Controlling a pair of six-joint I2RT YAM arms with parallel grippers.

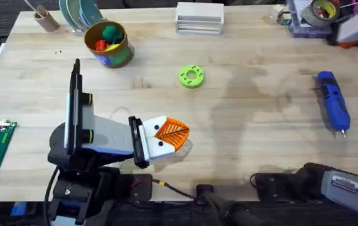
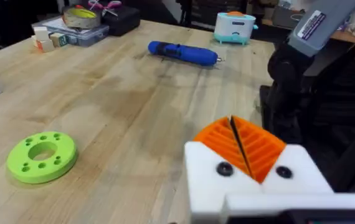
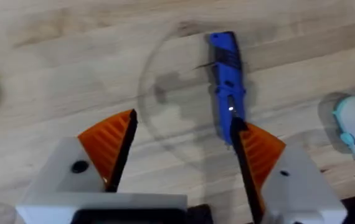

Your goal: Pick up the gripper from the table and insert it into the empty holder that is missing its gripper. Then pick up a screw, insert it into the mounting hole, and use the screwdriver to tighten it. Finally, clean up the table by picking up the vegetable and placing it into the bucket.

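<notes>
1. The blue screwdriver (image 1: pixel 333 102) lies flat on the worktop (image 1: pixel 248 125), its metal bit pointing toward the arms' side; this is the landmark for what follows.
2. The right claw (image 3: pixel 184 155) hangs above the screwdriver's near end, released, its two orange ribbed pads (image 3: pixel 110 144) spread wide; one pad overlaps the screwdriver's tip in the right wrist view, though contact cannot be judged.
3. Well to the left of the screwdriver, the left claw (image 1: pixel 166 135) sits low over the worktop, clenched, its orange pads pressed together with nothing seen between them.
4. Between the screwdriver and the bucket lies a green round disc with holes (image 1: pixel 191 76).
5. The bucket (image 1: pixel 108 44) stands far left of the screwdriver, farther back, with green and red items inside.
6. Beyond the screwdriver, at the back edge, sit a roll of tape (image 1: pixel 321 11) and a white stacked tray (image 1: pixel 199 17).
</notes>
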